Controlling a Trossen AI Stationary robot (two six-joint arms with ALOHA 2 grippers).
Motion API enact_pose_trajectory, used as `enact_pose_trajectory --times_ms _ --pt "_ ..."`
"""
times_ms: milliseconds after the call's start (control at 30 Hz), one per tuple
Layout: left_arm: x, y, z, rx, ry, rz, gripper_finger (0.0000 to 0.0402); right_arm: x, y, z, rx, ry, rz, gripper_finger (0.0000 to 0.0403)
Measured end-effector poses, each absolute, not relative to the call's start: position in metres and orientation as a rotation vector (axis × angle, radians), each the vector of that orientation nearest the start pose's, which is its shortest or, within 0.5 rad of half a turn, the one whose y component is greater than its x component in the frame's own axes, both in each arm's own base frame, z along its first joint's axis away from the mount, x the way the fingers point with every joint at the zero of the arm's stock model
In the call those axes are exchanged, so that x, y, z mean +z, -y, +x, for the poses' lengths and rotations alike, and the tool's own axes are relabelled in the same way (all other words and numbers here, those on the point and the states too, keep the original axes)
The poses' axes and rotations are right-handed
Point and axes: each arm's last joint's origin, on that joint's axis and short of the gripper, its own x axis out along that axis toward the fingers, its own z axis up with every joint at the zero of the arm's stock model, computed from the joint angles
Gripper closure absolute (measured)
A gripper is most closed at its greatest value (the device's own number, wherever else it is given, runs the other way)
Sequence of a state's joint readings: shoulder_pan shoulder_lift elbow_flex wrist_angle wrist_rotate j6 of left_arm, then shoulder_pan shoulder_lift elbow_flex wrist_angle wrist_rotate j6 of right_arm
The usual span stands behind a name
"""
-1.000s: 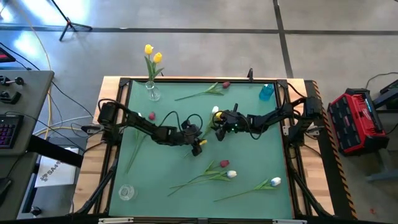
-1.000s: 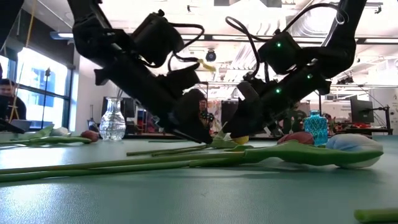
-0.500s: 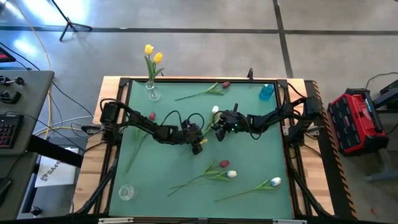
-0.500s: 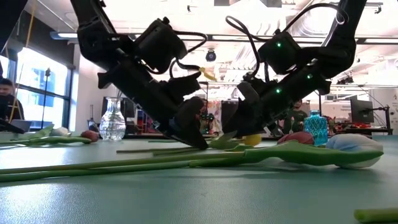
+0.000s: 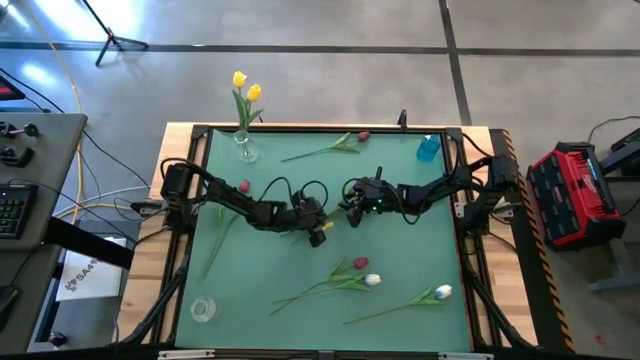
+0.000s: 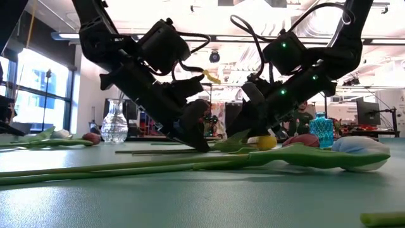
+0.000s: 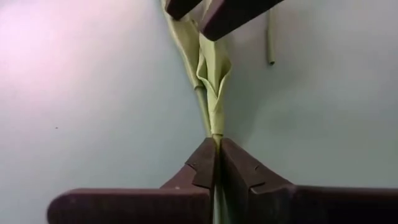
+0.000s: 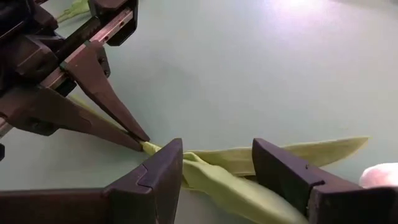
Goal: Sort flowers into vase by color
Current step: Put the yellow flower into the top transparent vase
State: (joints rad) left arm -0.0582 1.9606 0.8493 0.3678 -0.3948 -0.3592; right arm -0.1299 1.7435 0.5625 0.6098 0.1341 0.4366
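A yellow tulip (image 6: 266, 142) lies on the green table (image 5: 260, 270) near its middle, its leaves (image 8: 217, 180) spread beside the stem. My left gripper (image 5: 320, 228) is shut on that stem. My right gripper (image 5: 352, 203) stands open just to the right. Its two fingers (image 8: 165, 171) are on either side of the leaves, and I cannot tell whether they touch them. A clear vase (image 5: 243, 146) with two yellow tulips stands at the far left. My left gripper pinches the thin green stem (image 7: 216, 134) just below the leaves, between its two fingertips (image 8: 127, 127). The fingers slant down from the table's left side and only their free ends are on the stem. The tulip still lies on the table.
A blue vase (image 5: 428, 148) stands at the far right and a clear glass (image 5: 203, 309) at the near left. Loose tulips lie at the far edge (image 5: 335, 146), at the left (image 5: 243, 186) and near the front (image 5: 345, 278) (image 5: 415, 300).
My left gripper has shut on the tulip's stem. The tulip's yellow head has slid a little toward the table's right edge.
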Motion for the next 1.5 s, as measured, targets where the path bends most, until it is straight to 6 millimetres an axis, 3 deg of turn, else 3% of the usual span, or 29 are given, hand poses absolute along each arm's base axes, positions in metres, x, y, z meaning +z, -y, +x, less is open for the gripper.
enact_pose_trajectory --times_ms 300,633,800,967,1100,1200,1500 --pt "0.12 0.009 0.353 0.527 -0.571 -0.16 0.04 0.114 0.039 0.293 -0.279 -0.496 0.446 0.022" --pt "0.163 0.006 0.334 0.769 -0.485 -0.106 0.0401 0.185 0.018 0.278 -0.055 -0.32 0.374 0.022" --pt "0.176 0.011 0.323 0.875 -0.454 -0.091 0.0401 0.205 0.014 0.263 -0.125 -0.31 0.273 0.022" --pt "0.193 0.019 0.312 1.041 -0.325 -0.041 0.0401 0.207 0.017 0.252 -0.314 -0.362 0.204 0.022" --pt "0.203 0.02 0.298 1.099 -0.213 -0.066 0.0401 0.208 0.02 0.251 -0.369 -0.349 0.19 0.022" --pt "0.207 0.014 0.287 1.045 -0.137 -0.141 0.0401 0.21 0.023 0.252 -0.373 -0.335 0.166 0.022" --pt "0.203 -0.003 0.265 0.497 0.141 -0.254 0.0401 0.21 0.025 0.252 -0.301 -0.333 0.181 0.022"
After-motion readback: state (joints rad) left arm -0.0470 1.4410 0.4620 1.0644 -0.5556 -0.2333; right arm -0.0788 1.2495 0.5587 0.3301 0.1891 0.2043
